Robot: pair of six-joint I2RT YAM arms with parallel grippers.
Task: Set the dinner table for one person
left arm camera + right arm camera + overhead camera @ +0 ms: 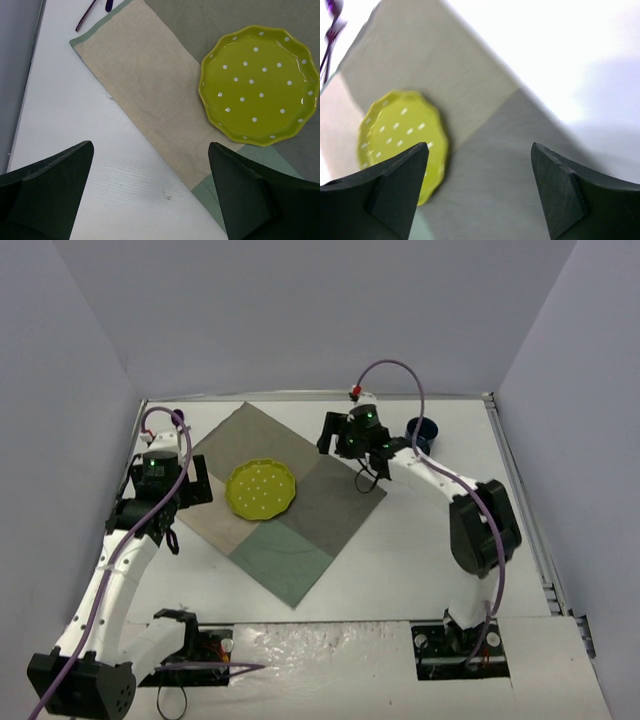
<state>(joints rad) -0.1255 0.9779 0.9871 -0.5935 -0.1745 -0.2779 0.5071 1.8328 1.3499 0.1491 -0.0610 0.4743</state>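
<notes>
While left gripper [150, 146] and right gripper [479, 147] gape wide, empty, the plate [261, 489] lies on the cloth [310, 515]. Likely stiff, glossy, breakable; pinch its rim at two o'clock.

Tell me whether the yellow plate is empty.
Empty: only white dots show on the plate, lying flat on the cloth.

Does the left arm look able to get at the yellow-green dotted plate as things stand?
Probably yes. The left gripper hangs open beside the dotted plate, which lies uncovered on the patchwork cloth. Nothing stands between them, and the right gripper is on its other side.
</notes>
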